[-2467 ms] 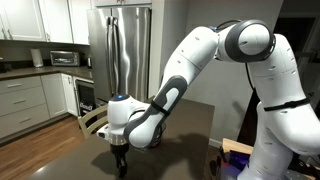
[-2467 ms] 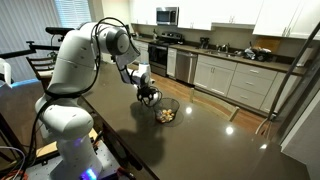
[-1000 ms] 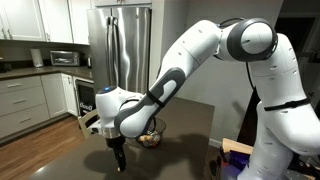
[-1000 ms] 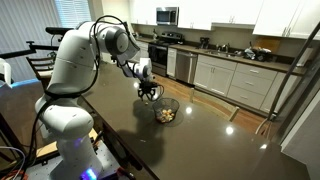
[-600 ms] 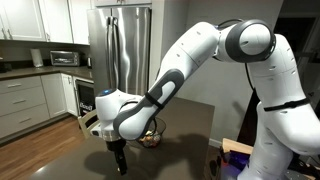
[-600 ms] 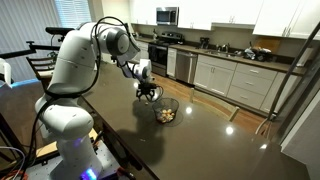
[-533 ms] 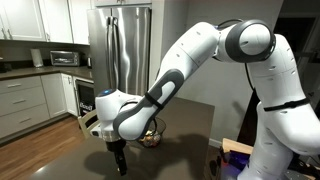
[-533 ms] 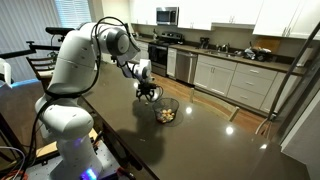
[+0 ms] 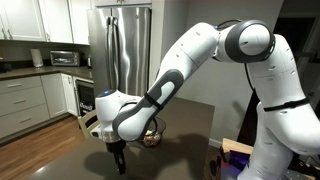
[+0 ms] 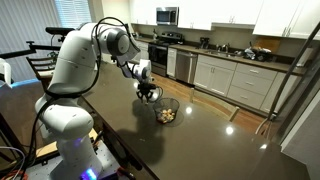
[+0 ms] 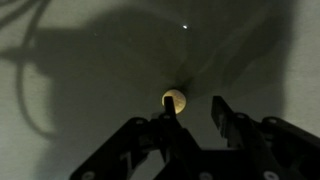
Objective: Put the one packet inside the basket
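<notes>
In the wrist view the packet point(image 11: 173, 99) is a small pale-yellow spot on the dark tabletop, right at the tip of one finger. My gripper point(image 11: 196, 108) is open and points down at the table, with nothing between its fingers. In both exterior views the gripper point(image 10: 148, 96) point(image 9: 118, 162) hangs low over the table beside the basket point(image 10: 166, 110). The dark wire basket holds a mixed heap of packets. It shows partly behind my arm in an exterior view point(image 9: 151, 136). The packet is too small to see in the exterior views.
The dark glossy table point(image 10: 200, 140) reflects light. Kitchen counters point(image 10: 240, 70) and a steel fridge point(image 9: 120, 50) stand behind. A chair back point(image 9: 92, 122) is at the table's far edge.
Since 2.5 s ago the wrist has shifted a little sideways, away from the basket. Over the last second my gripper has closed a little.
</notes>
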Available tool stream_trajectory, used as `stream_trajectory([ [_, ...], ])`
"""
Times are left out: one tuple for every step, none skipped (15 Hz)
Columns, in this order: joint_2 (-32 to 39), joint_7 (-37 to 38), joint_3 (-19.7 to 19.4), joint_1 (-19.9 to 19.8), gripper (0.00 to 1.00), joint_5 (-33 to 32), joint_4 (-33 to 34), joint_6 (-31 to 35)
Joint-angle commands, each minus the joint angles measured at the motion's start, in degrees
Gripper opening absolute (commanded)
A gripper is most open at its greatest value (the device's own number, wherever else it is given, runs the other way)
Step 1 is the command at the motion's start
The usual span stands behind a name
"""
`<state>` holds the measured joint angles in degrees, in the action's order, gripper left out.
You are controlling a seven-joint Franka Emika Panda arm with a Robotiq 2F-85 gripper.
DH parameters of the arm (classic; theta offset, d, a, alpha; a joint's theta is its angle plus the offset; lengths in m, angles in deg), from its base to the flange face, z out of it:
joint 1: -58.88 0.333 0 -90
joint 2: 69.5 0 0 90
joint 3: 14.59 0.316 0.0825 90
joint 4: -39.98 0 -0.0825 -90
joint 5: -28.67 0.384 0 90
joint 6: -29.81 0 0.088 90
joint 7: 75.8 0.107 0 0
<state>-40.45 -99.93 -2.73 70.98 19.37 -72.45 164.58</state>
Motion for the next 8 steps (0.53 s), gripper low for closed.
stream_trajectory([
  [0.57, 0.15, 0.83, -0.87, 0.14, 0.48, 0.81, -1.05],
  [0.57, 0.21, 0.75, -0.8, 0.07, 0.31, 0.75, -0.91],
  [0.56, 0.19, 0.73, -0.8, 0.05, 0.26, 0.7, -0.88],
  [0.58, 0.19, 0.7, -0.8, 0.02, 0.21, 0.68, -0.85],
  [0.65, 0.17, 0.68, -0.81, 0.01, 0.18, 0.66, -0.81],
  [0.69, 0.15, 0.69, -0.82, 0.0, 0.19, 0.63, -0.83],
  [0.75, 0.15, 0.7, -0.81, 0.0, 0.19, 0.64, -0.84],
  [0.79, 0.19, 0.67, -0.77, 0.02, 0.13, 0.66, -0.86],
])
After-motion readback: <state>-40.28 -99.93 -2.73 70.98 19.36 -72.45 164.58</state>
